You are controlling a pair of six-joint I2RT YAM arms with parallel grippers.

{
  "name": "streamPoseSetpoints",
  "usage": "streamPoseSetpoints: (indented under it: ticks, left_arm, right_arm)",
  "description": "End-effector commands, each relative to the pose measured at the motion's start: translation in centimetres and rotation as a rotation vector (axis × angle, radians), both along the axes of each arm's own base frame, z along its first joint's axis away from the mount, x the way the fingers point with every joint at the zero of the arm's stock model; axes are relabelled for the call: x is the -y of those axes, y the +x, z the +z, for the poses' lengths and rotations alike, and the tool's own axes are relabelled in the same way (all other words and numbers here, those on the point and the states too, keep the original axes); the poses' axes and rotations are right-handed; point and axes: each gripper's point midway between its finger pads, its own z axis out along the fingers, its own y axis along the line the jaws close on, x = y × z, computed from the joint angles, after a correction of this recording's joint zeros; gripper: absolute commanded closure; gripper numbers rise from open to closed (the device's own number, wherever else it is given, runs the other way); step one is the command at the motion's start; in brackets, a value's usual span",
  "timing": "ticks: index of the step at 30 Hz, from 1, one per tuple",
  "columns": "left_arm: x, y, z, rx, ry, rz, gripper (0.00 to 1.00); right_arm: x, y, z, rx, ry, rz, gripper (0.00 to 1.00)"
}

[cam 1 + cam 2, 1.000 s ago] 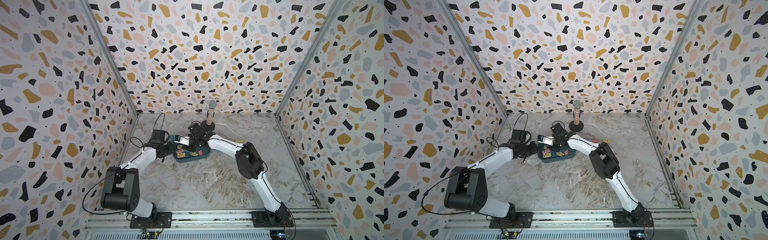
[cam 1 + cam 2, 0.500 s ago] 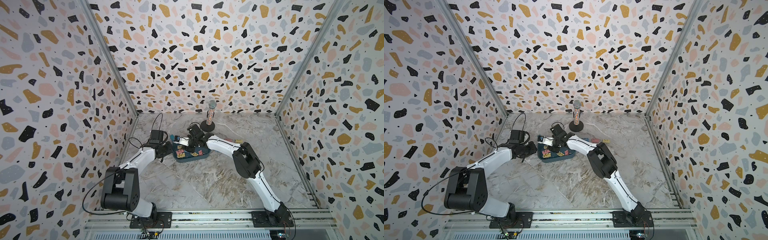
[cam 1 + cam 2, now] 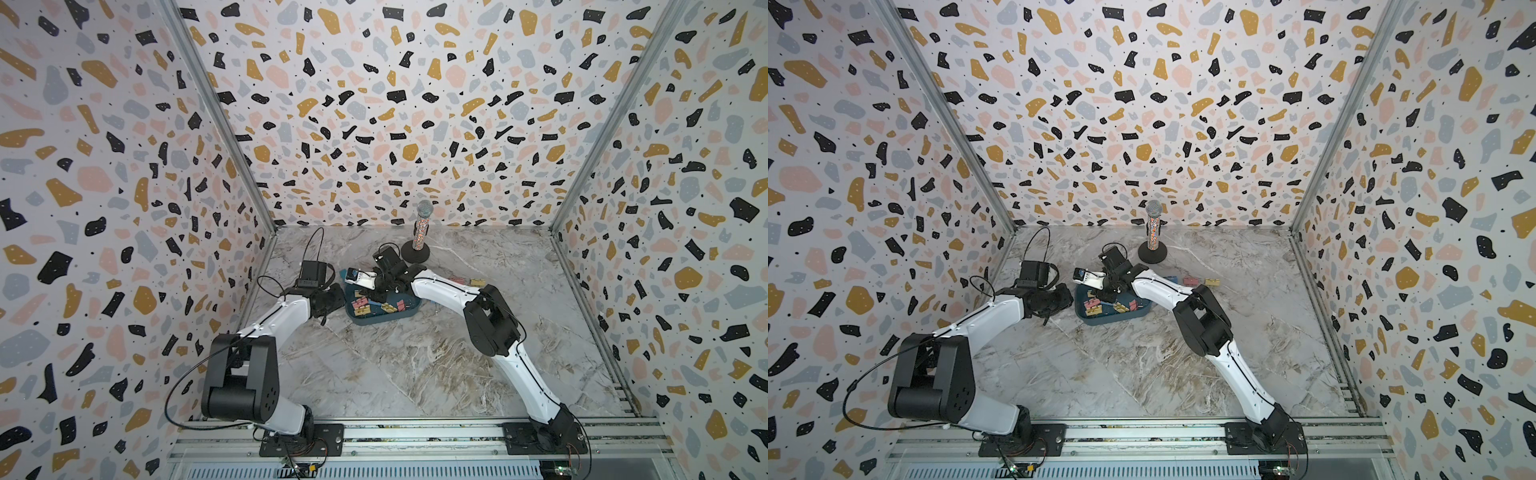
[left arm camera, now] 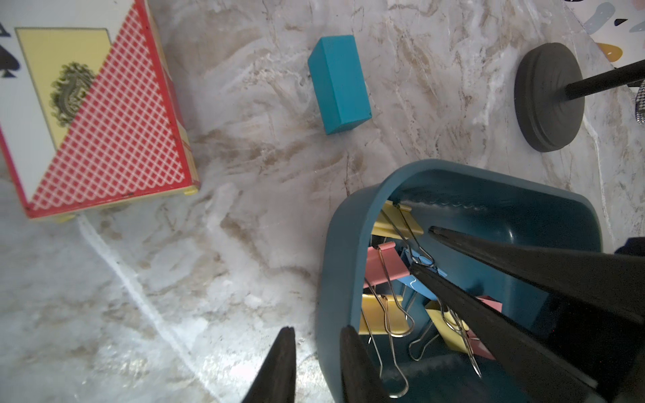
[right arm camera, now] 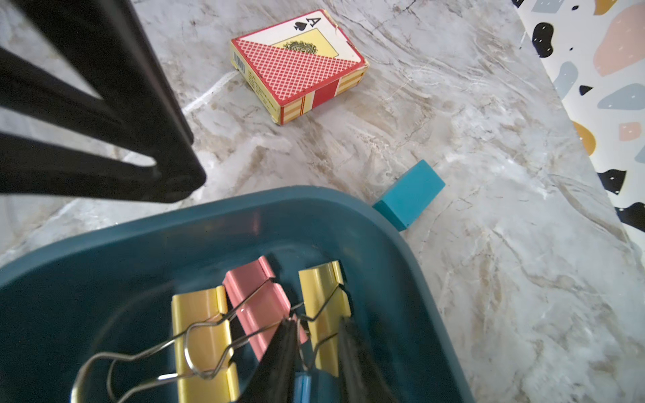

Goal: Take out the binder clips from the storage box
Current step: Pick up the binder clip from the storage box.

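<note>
Black jaws of the right gripper (image 5: 316, 321) stand narrowly apart astride the wire handle of a blue binder clip (image 5: 303, 383), low in the right wrist view; whether they pinch it I cannot tell. The left gripper (image 4: 318, 329) is part open at the storage box (image 4: 331, 261) wall. Several binder clips (image 5: 265, 296) lie inside. Three clips (image 3: 1190, 281) are out on the marble table (image 3: 1142, 374), right of the box in a top view. A teal block (image 5: 408, 193) crowds the box corner and a card pack (image 5: 300, 66) sits beyond. The lower middle is bare marble.

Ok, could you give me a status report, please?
Left jaws part open at storage box wall. Right jaws open, tips down among the binder clips inside. Nothing blocking.
</note>
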Motion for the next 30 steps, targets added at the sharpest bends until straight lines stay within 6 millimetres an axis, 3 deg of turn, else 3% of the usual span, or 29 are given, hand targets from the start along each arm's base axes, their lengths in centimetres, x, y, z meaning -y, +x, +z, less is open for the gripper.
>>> streamPoseSetpoints:
  ticks: [1, 8, 14, 30]
  left_arm:
    - [-0.4, -0.1, 0.5, 0.021, 0.004, 0.016, 0.74]
    - [-0.5, -0.1, 0.5, 0.022, 0.004, 0.017, 0.74]
    - [-0.5, -0.2, 0.5, 0.022, 0.002, 0.016, 0.74]
    - [-0.6, -0.2, 0.7, 0.027, 0.0, 0.019, 0.74]
  right_arm:
    - [-0.7, -0.2, 1.3, -0.009, 0.027, 0.008, 0.74]
    - [-0.7, 0.0, 0.9, -0.007, 0.022, 0.0, 0.88]
    - [-0.9, 0.3, 1.7, 0.007, 0.039, -0.013, 0.99]
    - [0.1, 1.9, 4.8, 0.088, 0.058, -0.055, 1.0]
